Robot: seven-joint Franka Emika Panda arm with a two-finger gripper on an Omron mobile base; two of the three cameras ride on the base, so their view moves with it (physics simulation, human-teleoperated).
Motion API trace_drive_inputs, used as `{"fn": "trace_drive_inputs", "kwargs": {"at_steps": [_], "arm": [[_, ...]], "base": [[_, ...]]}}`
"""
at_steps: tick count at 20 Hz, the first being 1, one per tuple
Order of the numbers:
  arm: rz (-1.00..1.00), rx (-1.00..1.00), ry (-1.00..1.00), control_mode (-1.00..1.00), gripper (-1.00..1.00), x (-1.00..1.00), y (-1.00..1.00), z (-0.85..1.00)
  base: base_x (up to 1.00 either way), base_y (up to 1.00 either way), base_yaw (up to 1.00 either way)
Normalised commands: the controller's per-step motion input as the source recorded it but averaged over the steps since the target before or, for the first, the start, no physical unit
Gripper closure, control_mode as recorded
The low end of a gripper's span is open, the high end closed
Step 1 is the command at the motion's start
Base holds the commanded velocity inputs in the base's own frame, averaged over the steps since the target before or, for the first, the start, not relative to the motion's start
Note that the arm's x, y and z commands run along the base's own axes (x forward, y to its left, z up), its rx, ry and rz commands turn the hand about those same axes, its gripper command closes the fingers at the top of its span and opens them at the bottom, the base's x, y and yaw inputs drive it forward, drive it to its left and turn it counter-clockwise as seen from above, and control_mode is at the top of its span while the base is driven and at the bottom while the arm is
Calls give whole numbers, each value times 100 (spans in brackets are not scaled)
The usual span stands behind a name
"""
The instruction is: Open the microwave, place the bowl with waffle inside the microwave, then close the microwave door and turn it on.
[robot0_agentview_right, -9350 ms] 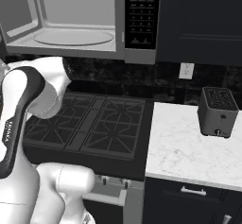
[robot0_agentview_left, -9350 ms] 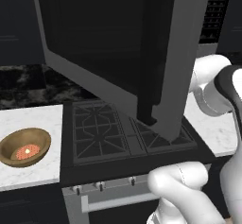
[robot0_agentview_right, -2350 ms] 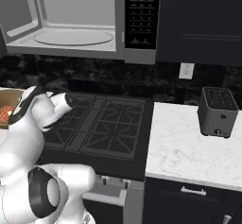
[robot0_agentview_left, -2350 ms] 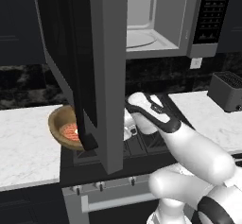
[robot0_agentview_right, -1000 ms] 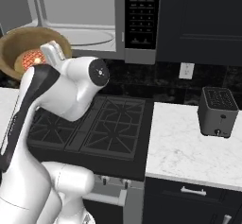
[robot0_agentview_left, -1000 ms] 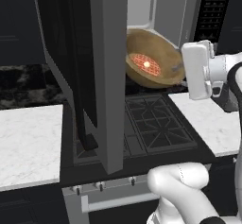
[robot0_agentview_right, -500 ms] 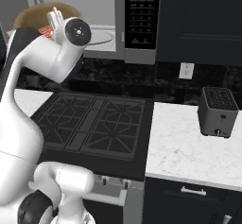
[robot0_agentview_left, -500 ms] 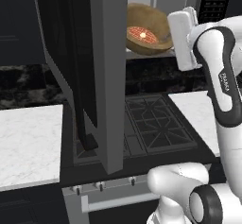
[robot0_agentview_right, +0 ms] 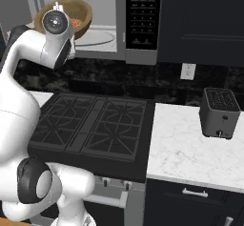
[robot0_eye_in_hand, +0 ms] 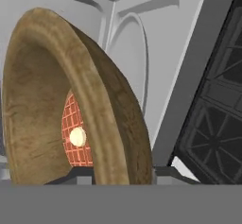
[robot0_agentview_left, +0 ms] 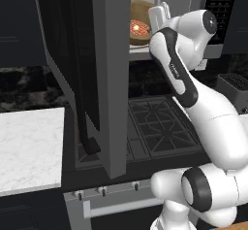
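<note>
left base view – change: bowl (robot0_agentview_left: 139,28) had gone up and further in since half a second back, and sat at the mouth of the open microwave (robot0_agentview_left: 167,10), just over its floor.
left base view – door: microwave door (robot0_agentview_left: 97,73) was swung wide open, edge-on to the camera, long side upright.
left base view – contents: waffle (robot0_agentview_left: 137,28) was lying in the bowl, which was tipped with its open side facing the camera.
right base view – bowl: bowl (robot0_agentview_right: 76,16) was behind the arm's wrist, inside the oven opening above the stove (robot0_agentview_right: 93,125); toaster (robot0_agentview_right: 220,112) was off on the table (robot0_agentview_right: 190,144).
hand view – claw: claw (robot0_eye_in_hand: 124,173) was pinched on the bowl's rim, one fingertip either side.
hand view – contents: waffle (robot0_eye_in_hand: 76,135) with pale centre spot sat against the bowl's bottom (robot0_eye_in_hand: 42,105).
</note>
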Motion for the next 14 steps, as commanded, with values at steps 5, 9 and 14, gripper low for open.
{"fn": "trace_drive_inputs", "kwargs": {"at_steps": [5, 9, 14], "arm": [[-18, 0, 2, -100, 100, 58, 27, -17], [-12, 0, 12, -100, 100, 53, 20, -23], [-8, 0, 9, -100, 100, 55, 13, -18]], "base": [[0, 0, 0], [0, 0, 0], [0, 0, 0]]}}
